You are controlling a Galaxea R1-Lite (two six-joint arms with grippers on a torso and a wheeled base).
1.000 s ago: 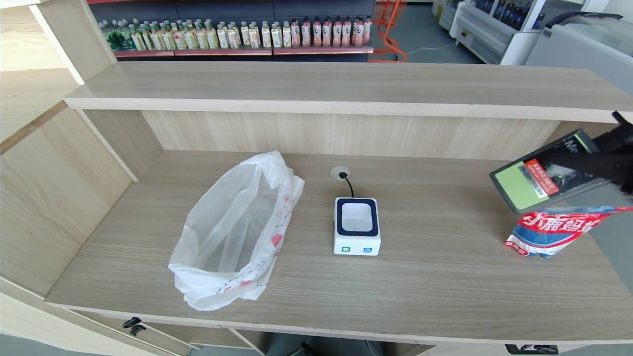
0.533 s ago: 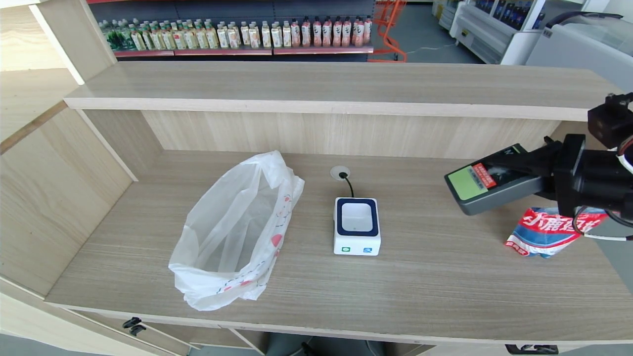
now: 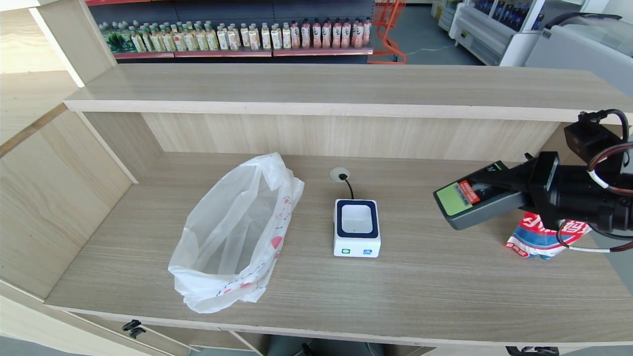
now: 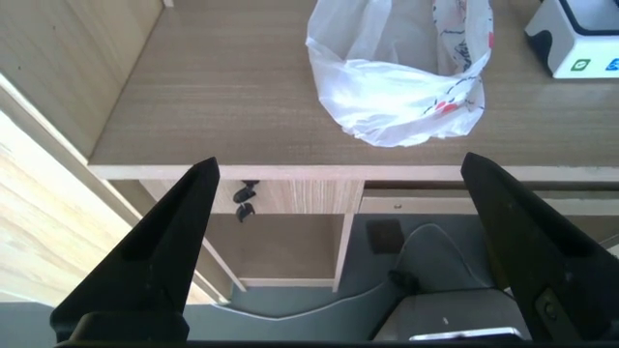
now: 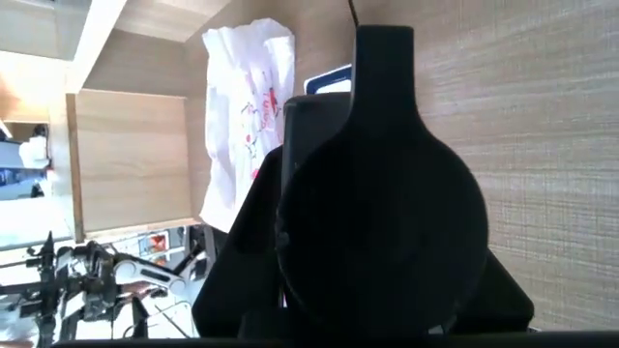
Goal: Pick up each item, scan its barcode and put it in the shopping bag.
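Tabletop (image 3: 445,287): a pale wood surface on which the bag, the scanner and one pouch are laid out.

Shopping bag (image 3: 237,232): a white plastic bag is set open on the robot's left of the scanner, with its mouth turned up.

Dark box (image 3: 462,210): the item is held in the air on the robot's right, well apart from the scanner, with its green-labelled end pointed toward the scanner.

Pouch (image 3: 536,240): a red and blue pouch is left on the tabletop at the right edge, below the arm.

Scanner (image 3: 357,227): a white unit with a dark-framed window facing up is set at mid-tabletop, its cable led to a hole behind it.

Right tool (image 3: 499,190): it is clamped on the dark box at the box's far end.

Left tool (image 4: 338,251): it is held wide apart and empty, off the near edge of the tabletop, near the bag.

Step in hand: the box is judged to be on its way to the scan. It should be carried level over the window, the barcode face turned down and kept close above the glass, with the grip kept clear of the code.

Hidden: no barcode can be made out, so the face that carries it cannot be told. The pouch is partly covered by the arm, and the lower finger is hidden under the box.
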